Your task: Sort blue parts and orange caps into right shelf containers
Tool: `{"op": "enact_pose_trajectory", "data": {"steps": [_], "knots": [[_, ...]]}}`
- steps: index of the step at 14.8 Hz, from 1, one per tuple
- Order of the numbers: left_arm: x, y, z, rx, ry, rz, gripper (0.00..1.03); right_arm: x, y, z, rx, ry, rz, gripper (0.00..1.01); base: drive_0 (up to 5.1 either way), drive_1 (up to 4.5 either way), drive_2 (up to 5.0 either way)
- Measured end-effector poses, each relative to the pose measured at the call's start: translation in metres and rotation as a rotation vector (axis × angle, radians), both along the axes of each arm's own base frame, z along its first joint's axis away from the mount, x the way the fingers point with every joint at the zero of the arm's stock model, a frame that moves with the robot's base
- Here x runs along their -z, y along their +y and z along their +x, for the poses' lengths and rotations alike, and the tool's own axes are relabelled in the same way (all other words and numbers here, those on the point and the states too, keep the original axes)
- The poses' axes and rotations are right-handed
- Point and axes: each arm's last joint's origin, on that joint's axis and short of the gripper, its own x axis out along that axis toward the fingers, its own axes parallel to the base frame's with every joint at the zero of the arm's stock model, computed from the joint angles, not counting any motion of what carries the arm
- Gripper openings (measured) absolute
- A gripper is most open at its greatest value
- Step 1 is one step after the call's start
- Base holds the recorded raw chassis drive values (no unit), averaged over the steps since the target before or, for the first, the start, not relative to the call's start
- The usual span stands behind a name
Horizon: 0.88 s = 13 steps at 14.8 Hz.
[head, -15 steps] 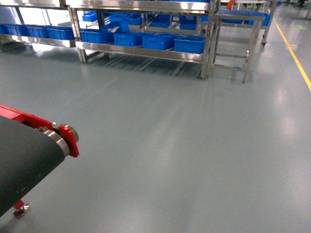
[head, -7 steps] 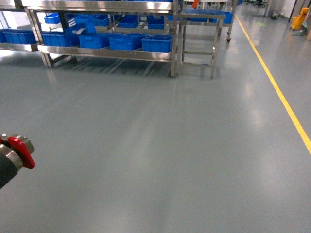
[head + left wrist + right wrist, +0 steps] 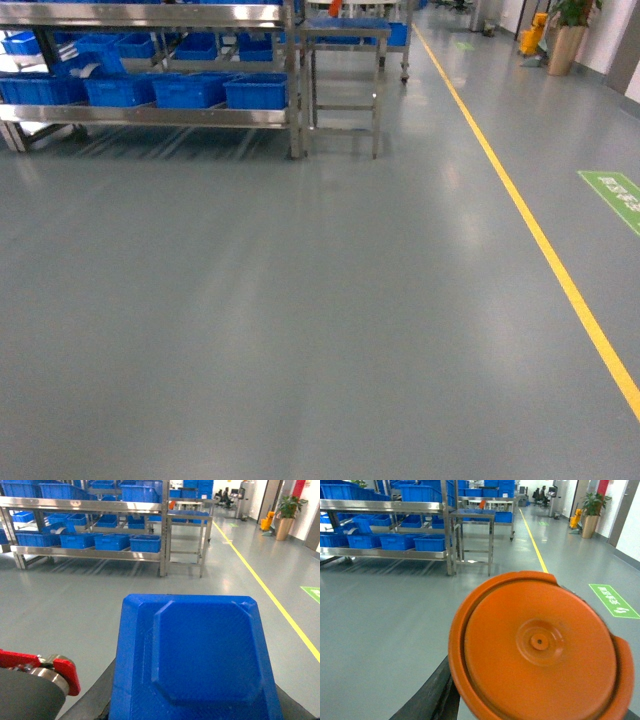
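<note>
Carrying a flat, bright-blue plastic part with bevelled corners [image 3: 192, 655], the left arm holds it so close to its wrist camera that the left gripper itself is hidden; only dark edges show beneath the part, so how far its jaws stand apart cannot be told. The right arm likewise presents a round orange plastic cap with a small centre dimple [image 3: 540, 647], the right gripper hidden behind it. Both pieces look held, judged from how they hang before the cameras. The step in hand appears to be transport: the robot faces bare grey floor [image 3: 300, 320]. The bright-blue ribbed plastic crates [image 3: 255, 92] sit on the lower tier of a stainless-steel shelf rack [image 3: 150, 116], well ahead. Next, the base must drive up to that rack's near edge.
</note>
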Motion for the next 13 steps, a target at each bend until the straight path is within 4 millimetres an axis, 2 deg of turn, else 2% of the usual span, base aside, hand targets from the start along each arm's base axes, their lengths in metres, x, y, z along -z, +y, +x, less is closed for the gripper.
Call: {"op": "enact_pose_trajectory", "data": {"steps": [4, 13], "knots": [[0.0000, 0.0000, 0.0000, 0.000, 0.000, 0.000, 0.43, 0.0000, 0.0000, 0.0000, 0.000, 0.000, 0.000, 0.45, -1.5, -1.50, -1.5], [-0.0001, 0.0000, 0.0000, 0.001, -0.001, 0.000, 0.43, 0.0001, 0.0000, 0.0000, 0.000, 0.001, 0.000, 0.45, 0.6, 4.87, -3.7]]}}
